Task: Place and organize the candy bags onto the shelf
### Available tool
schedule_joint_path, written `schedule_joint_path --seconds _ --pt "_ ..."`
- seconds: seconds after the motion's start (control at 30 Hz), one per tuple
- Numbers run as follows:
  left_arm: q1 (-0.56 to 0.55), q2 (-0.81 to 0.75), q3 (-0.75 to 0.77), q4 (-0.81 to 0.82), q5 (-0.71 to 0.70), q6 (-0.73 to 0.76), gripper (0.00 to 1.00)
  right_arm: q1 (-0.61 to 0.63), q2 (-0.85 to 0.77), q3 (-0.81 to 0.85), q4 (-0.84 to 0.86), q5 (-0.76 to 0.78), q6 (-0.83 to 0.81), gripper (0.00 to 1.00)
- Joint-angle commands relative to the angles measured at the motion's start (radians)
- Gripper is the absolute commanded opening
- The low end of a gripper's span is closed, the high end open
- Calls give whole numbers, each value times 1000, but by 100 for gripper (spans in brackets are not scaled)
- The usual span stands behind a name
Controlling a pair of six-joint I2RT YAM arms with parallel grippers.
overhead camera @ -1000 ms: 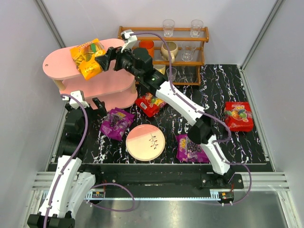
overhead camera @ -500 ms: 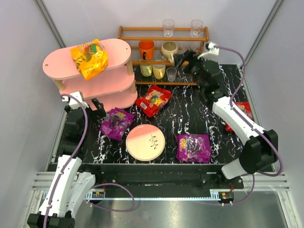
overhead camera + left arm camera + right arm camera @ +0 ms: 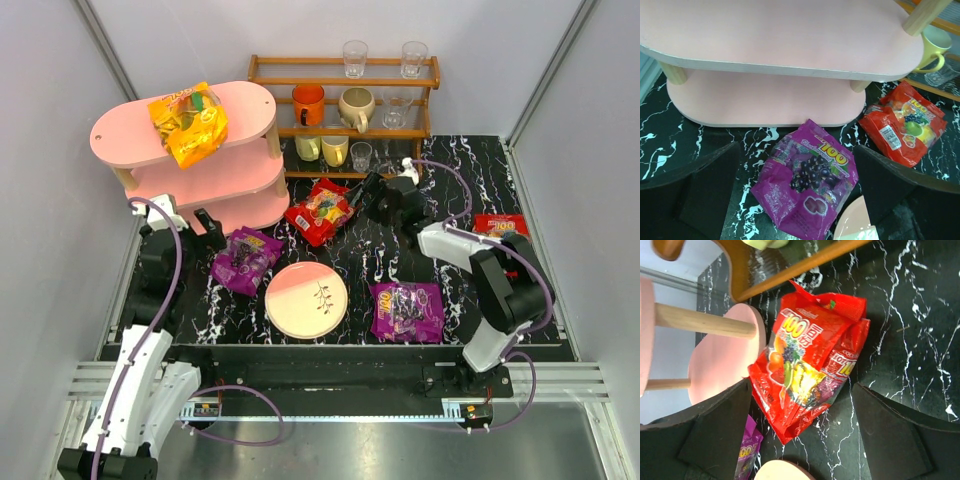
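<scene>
The pink shelf (image 3: 215, 180) stands at the back left, with the orange-yellow candy bag (image 3: 187, 122) lying on its top board. A red bag (image 3: 322, 211) lies on the black table in front of the shelf. It lies ahead of my open, empty right gripper (image 3: 366, 198), which the right wrist view (image 3: 800, 435) shows just short of the bag (image 3: 805, 365). A purple bag (image 3: 244, 259) lies by the shelf's foot. My open, empty left gripper (image 3: 190, 232) hovers over this bag (image 3: 807, 192). Another purple bag (image 3: 407, 310) lies front right. A second red bag (image 3: 500, 227) is partly hidden by the right arm.
A round pink-and-cream plate (image 3: 306, 299) lies front centre between the purple bags. A brown wooden rack (image 3: 345, 120) with mugs and glasses stands at the back, right of the shelf. Grey walls close in both sides.
My right gripper left the orange-yellow bag on the shelf's top board, swung right past the rack, then came down low over the table beside the red bag. The left arm stayed still.
</scene>
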Motion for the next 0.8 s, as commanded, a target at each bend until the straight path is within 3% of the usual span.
schedule_joint_path --seconds 0.0,0.33,0.47,0.5,0.53,0.6,0.63,0.77 --pt "1 -17 19 14 83 -18 99 7 73 10 73 -40 134 91" --pt "1 -32 32 4 118 -29 99 7 252 113 65 -83 226 93" --pt "1 -35 32 1 123 -32 99 7 327 161 87 -143 232 85" --pt "1 -35 32 1 126 -32 99 4 356 180 85 -155 225 76" --pt "1 -37 32 0 129 -35 99 4 369 188 96 -195 216 39" --pt "0 -38 33 0 131 -35 99 -8 373 187 119 -291 203 8" --pt "1 -38 35 -5 131 -32 99 -8 358 169 149 -290 200 0" --pt "1 -46 41 -14 135 -31 99 -8 187 38 88 -220 104 0"
